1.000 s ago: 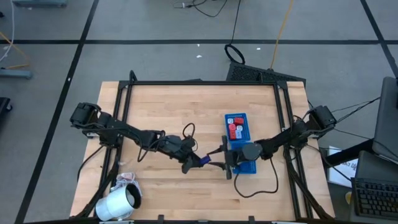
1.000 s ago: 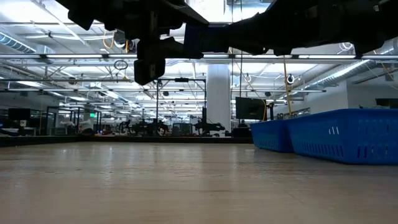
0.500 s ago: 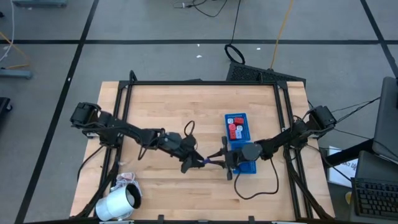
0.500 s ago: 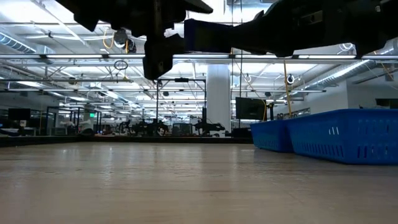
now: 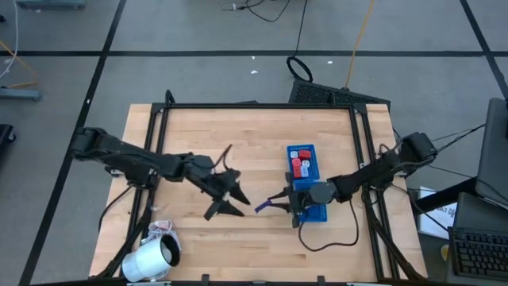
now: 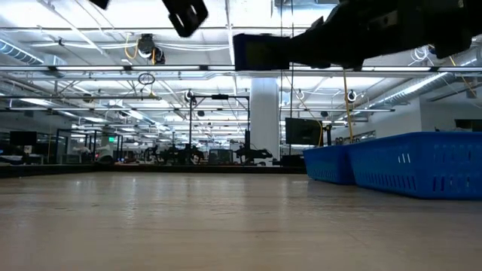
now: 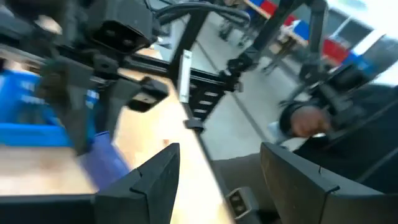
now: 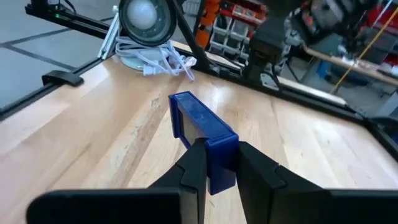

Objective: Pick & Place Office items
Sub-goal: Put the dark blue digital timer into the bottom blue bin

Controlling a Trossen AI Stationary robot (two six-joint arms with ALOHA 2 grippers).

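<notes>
A dark blue block (image 5: 263, 206) is held in the air by my right gripper (image 5: 279, 200), just left of the blue tray (image 5: 312, 212); the low view shows it (image 6: 252, 51) high above the table. The tray holds red (image 5: 299, 167) and white (image 5: 306, 166) pieces. My left gripper (image 5: 228, 205) hovers open and empty to the left of the block, its fingers spread wide in its wrist view (image 7: 217, 174). My right gripper pinches the dark blue block between its two fingers (image 8: 194, 163) at the end nearest the wrist (image 8: 219, 144). The fingers come roughly level from the table's right and lie along the block. The block sticks out past the fingertips to its free end (image 8: 184, 101), lifted clear.
A big white lamp (image 5: 151, 259) lies at the table's near left corner beside a bundle of white cord (image 8: 163, 60). A dark frame (image 5: 262, 106) runs around the table. Cables loop off both arms. Bare wood (image 5: 238, 143) lies between the arms and the far edge.
My left gripper has let go of the dark blue block, drawn back toward the table's left edge and risen; its fingers now stand spread. The block has stayed in my right gripper, which has kept its place by the tray.
</notes>
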